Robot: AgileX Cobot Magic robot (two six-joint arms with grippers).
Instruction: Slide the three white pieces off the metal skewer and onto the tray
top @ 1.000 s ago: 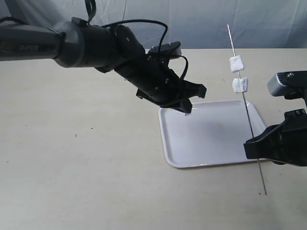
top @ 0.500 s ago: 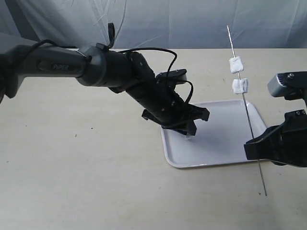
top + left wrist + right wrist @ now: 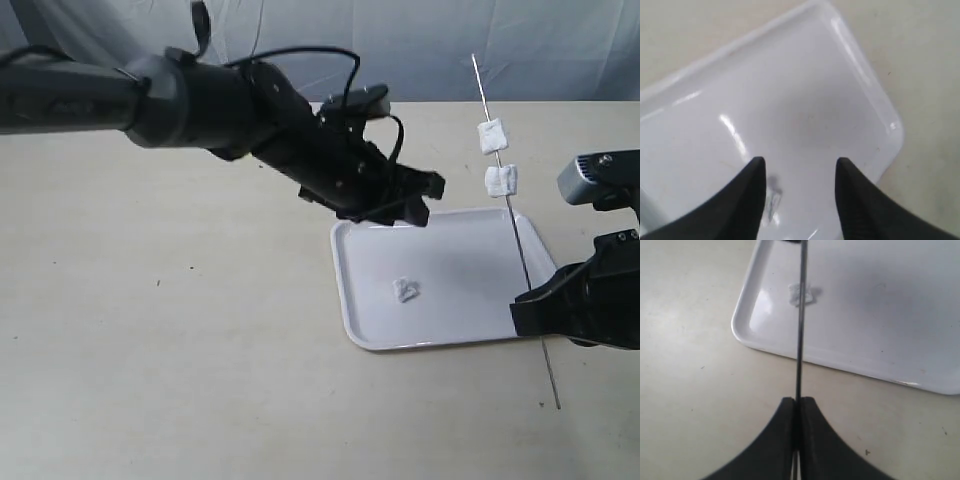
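It looked like a robotics lab: a bare beige tabletop [image 3: 150,330] spread beneath the left gripper [image 3: 428,200], a wrinkled pale cloth backdrop [image 3: 420,45] hung behind it, and a cabled black robot arm [image 3: 200,95] carried it.

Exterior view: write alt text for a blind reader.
The right gripper holds a skewer nearly upright by a white tray, two white pieces threaded on it. A third piece lies on the tray; the open left gripper hovers above.
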